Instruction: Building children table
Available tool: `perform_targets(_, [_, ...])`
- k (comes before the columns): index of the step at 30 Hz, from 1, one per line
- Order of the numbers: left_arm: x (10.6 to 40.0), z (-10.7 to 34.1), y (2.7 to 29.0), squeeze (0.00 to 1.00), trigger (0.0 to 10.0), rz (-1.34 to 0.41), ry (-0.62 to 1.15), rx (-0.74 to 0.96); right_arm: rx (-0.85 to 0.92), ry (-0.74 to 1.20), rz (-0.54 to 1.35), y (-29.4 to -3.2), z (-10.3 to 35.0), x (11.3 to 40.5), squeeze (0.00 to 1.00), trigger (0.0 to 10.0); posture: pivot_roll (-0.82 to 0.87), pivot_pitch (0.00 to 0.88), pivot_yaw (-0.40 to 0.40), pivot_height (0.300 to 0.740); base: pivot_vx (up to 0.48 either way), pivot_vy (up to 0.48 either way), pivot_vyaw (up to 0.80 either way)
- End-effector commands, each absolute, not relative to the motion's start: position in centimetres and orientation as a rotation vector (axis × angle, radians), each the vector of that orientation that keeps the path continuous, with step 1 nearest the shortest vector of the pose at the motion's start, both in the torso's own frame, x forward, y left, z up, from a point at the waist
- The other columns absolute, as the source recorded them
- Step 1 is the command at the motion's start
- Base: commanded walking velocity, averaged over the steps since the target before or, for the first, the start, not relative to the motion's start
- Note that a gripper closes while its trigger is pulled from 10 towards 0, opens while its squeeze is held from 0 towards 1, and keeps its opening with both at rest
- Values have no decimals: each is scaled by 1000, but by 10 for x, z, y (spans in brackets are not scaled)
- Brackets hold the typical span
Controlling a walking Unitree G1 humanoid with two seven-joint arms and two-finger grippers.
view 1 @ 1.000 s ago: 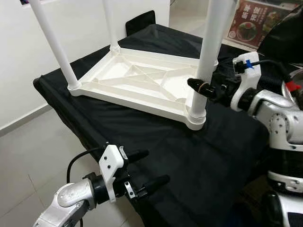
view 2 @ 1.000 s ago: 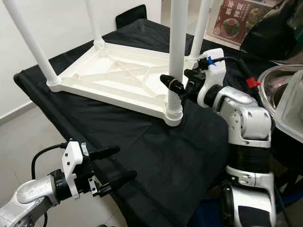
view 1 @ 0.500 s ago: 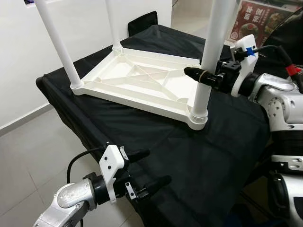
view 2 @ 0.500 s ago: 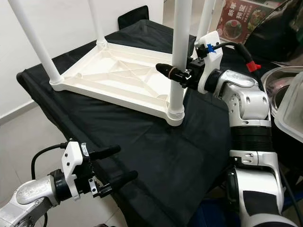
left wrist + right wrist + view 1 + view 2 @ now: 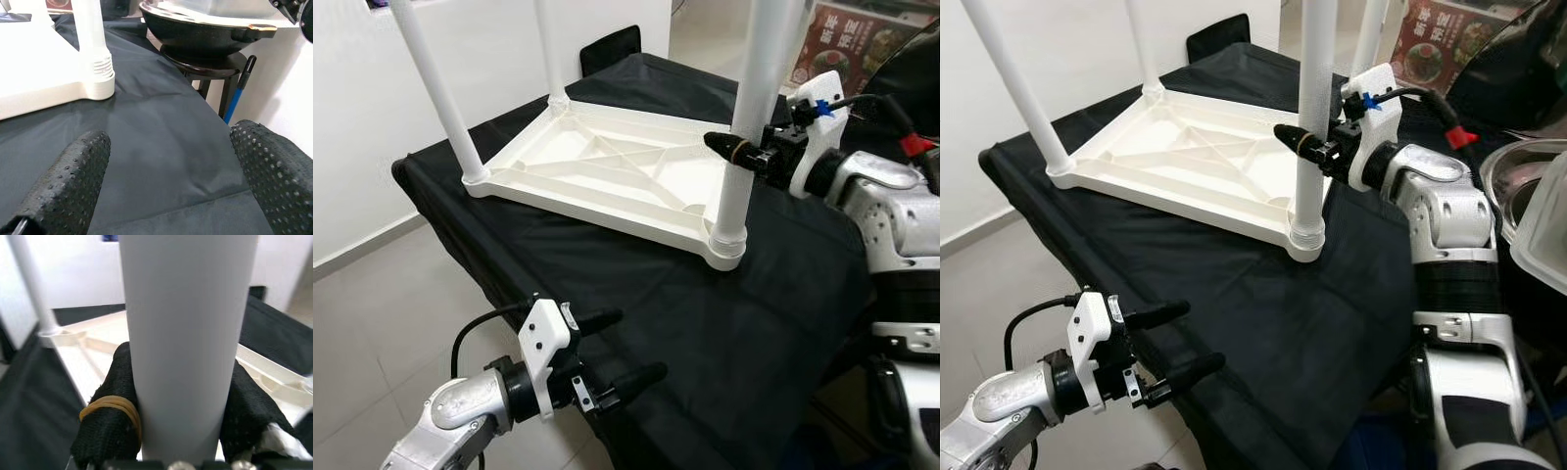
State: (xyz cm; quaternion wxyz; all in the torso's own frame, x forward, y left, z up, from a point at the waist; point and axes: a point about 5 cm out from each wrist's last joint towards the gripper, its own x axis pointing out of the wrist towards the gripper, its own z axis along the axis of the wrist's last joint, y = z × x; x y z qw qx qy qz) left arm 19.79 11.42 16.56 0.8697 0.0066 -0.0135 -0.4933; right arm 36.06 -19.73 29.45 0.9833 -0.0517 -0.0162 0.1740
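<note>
White leg point(image 5: 745, 108) stands upright in its corner socket, right jaws point(image 5: 736, 152) clamped round it; left jaws point(image 5: 625, 348) wide, well below.

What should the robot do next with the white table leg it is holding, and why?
Probably turn the leg a little more in its corner socket. The right pincer is clamped around it, and the upside-down tabletop lies flat on the black cloth. The left pincer hangs open.

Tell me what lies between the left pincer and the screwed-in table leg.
Only bare black cloth, seen in the left wrist view, separates the left pincer from the leg.
</note>
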Motion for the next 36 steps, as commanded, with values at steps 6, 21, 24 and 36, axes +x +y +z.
perform_targets(6, [195, 164, 114, 0, 10000, -1043, -5, 21, -47, 152, -52, -196, 247, 341, 0, 0, -21, 125, 4, 740, 0, 0, 0])
perform_targets(21, [195, 163, 113, 0, 10000, -1044, -8, 17, -11, 158, -36, -164, 243, 328, 0, 0, -27, 124, -2, 740, 0, 0, 0])
perform_targets(24, [196, 163, 112, 0, 10000, -1045, -8, 17, -14, 158, -15, -160, 243, 327, 0, 0, -28, 124, -1, 740, 0, 0, 0])
perform_targets(36, [196, 163, 112, 0, 10000, -1046, -9, 18, -47, 94, 161, -143, 257, 323, 1000, 10000, -31, 124, -2, 740, 0, 0, 0])
